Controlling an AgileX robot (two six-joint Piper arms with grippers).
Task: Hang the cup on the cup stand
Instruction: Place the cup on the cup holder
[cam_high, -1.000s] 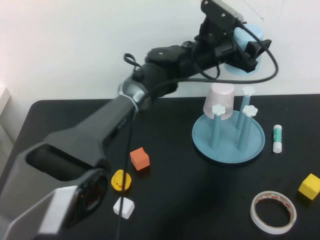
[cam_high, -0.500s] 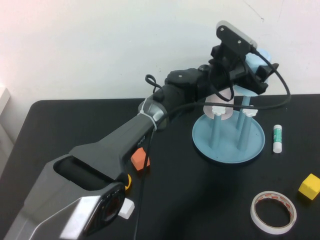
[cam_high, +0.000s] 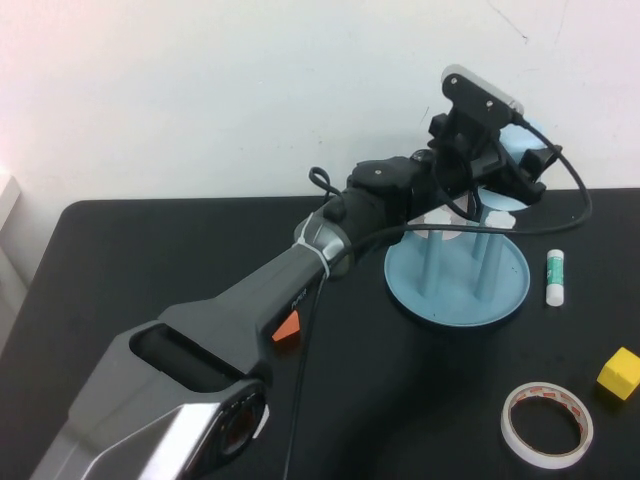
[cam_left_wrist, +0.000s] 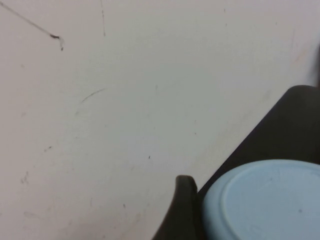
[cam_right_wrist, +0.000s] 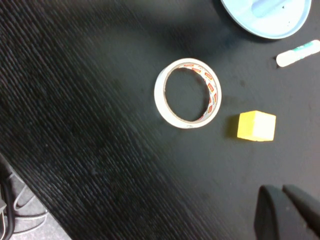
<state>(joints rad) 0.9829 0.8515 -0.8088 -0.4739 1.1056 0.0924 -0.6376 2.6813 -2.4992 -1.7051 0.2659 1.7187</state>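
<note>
Cup in my left jaws over the stand, not hung yet.

Nearest me, my right gripper hangs parked over the black table, fingers pressed together on nothing, by the white tape roll and yellow foam cube. Further out, the round light blue dish-base cup stand with upright pegs holds no light blue cup; a pale pink cup sits on one peg. Farthest, my left gripper clamps the light blue tapered plastic cup just above the far pegs. Left to do, I judge: lower it on, let go.
</note>
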